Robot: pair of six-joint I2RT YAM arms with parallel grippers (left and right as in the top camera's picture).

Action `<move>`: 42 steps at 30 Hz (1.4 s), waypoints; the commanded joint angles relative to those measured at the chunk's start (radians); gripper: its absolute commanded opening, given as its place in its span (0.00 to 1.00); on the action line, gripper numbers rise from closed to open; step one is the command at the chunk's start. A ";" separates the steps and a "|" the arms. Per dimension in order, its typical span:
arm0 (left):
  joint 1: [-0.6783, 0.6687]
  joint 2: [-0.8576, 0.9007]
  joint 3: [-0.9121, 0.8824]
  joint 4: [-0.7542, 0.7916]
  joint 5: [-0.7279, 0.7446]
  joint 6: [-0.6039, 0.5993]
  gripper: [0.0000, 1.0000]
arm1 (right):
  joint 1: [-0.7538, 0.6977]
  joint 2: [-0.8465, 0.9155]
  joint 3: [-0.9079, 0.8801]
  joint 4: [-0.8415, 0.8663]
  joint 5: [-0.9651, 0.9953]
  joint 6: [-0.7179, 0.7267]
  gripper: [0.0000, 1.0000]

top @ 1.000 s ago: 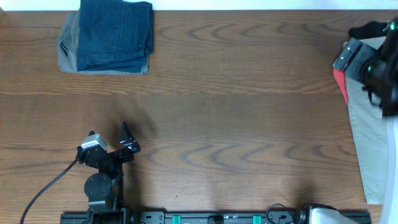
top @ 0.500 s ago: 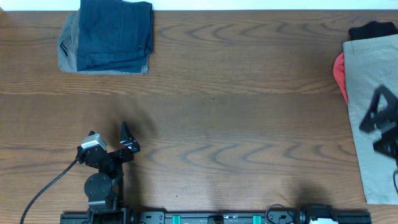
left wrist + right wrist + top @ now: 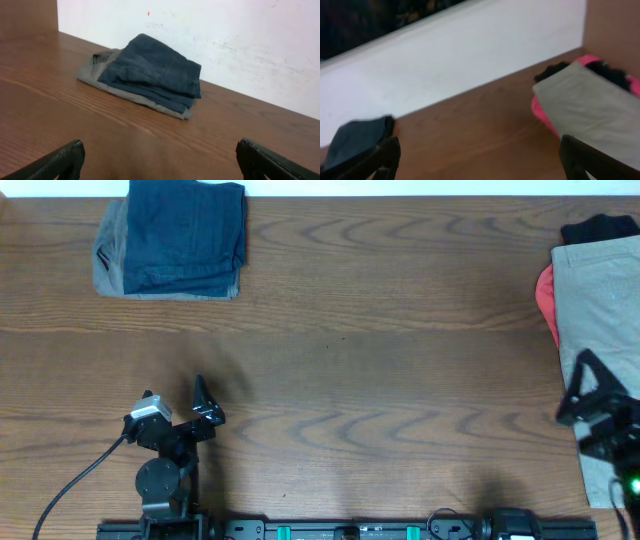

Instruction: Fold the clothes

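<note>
Overhead: clothes (image 3: 185, 235) (folded) well beyond left gripper (image 3: 175, 400).

A brown wood-grain worktop (image 3: 380, 360) fills the overhead view under soft, even light. Along its far edge stands a plain white wall (image 3: 225, 40), lightly scuffed, with a tiny red mark (image 3: 148, 13). A brown wooden panel (image 3: 27, 15) meets the wall at the corner. The right wrist view shows a dark blurred area (image 3: 370, 20) above the wall.
</note>
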 commanded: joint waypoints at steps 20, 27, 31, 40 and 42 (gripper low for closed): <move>0.005 -0.007 -0.019 -0.039 -0.009 0.013 0.98 | 0.059 -0.558 -1.069 0.726 -0.209 -0.008 0.99; 0.005 -0.007 -0.019 -0.039 -0.009 0.013 0.98 | 0.059 -0.669 -1.304 0.959 -0.232 0.038 0.99; 0.005 -0.007 -0.019 -0.039 -0.009 0.013 0.98 | 0.059 -0.673 -1.383 1.075 -0.218 0.037 0.99; 0.005 -0.007 -0.019 -0.039 -0.009 0.013 0.98 | 0.060 -0.686 -1.458 1.137 -0.075 0.037 0.99; 0.005 -0.007 -0.019 -0.039 -0.009 0.013 0.98 | 0.061 -0.686 -1.468 1.147 -0.050 0.037 0.99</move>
